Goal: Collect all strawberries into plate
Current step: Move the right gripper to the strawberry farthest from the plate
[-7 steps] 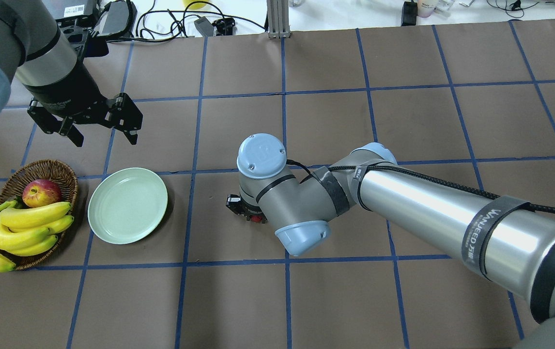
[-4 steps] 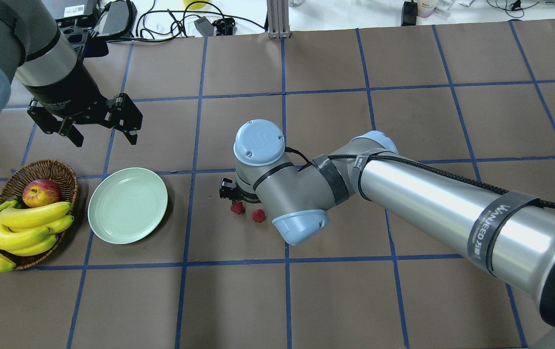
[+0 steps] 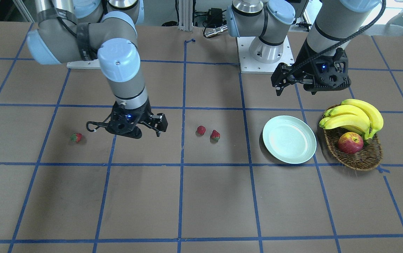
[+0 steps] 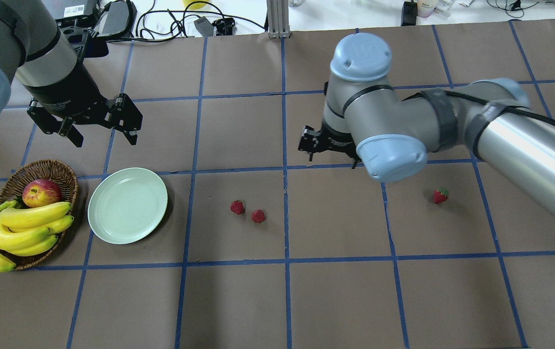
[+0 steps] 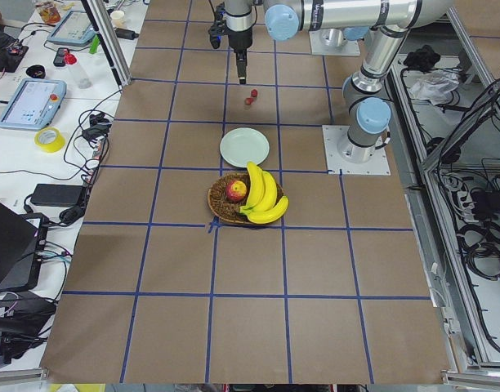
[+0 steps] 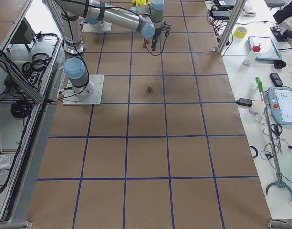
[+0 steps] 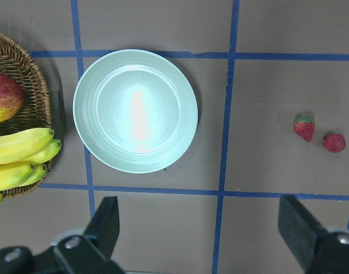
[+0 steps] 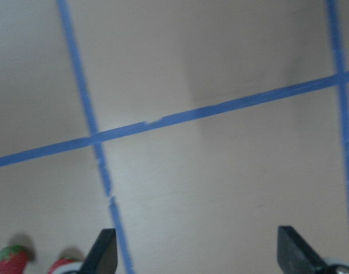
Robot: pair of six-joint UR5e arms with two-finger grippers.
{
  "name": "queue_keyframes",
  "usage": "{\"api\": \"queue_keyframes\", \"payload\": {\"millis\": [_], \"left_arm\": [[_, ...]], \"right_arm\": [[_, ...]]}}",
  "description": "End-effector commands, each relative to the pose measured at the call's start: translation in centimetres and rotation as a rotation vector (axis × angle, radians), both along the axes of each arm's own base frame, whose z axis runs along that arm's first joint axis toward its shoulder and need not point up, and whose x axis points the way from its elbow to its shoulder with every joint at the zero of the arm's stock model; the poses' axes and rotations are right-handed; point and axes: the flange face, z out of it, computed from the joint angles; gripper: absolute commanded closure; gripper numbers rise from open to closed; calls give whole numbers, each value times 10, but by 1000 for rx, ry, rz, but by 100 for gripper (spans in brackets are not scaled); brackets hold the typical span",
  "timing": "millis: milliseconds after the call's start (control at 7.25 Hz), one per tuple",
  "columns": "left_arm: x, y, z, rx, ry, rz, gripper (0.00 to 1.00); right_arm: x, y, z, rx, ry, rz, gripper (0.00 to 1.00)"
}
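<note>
Three strawberries, all on the table, none between any fingers. Two (image 4: 237, 207) (image 4: 258, 216) sit just beside each other, not touching, near the plate (image 4: 127, 205) on the side away from the basket (image 4: 67, 174). The third (image 4: 440, 196) is well apart from the plate, further out along the same side. Right gripper (image 8: 197, 254) hovers spread wide and empty, further from the plate than the pair and nearer than the third; in its wrist view the pair sits outside one finger (image 8: 103, 254). Left gripper (image 4: 105, 140) hangs wide open, empty, just beyond the plate's far rim. One plate, one basket, one apple (image 4: 41, 192), one banana bunch (image 4: 16, 232)
</note>
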Motion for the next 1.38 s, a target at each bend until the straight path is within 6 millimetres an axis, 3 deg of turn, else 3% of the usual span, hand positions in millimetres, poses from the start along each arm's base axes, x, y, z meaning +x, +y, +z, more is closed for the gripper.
{"api": "queue_keyframes", "payload": {"millis": [0, 138, 276, 552, 828, 1103, 1241], "left_arm": [[0, 0, -1, 2, -1, 0, 0], [0, 2, -4, 8, 1, 0, 0], [0, 2, -5, 8, 2, 0, 0], [2, 4, -5, 9, -19, -1, 0], [1, 4, -5, 5, -23, -1, 0], [2, 4, -6, 6, -22, 0, 0], [2, 4, -6, 8, -22, -1, 0]], "right_arm": [[-116, -19, -4, 36, 125, -6, 0], [-167, -14, -23, 73, 99, -54, 0], [-190, 3, -52, 103, 56, -50, 0], [-196, 40, -102, -18, 78, -25, 0], [-226, 50, -114, -19, 75, -11, 0], [-216, 46, -117, -55, -63, -24, 0], [-216, 46, -118, -55, -62, -12, 8]]}}
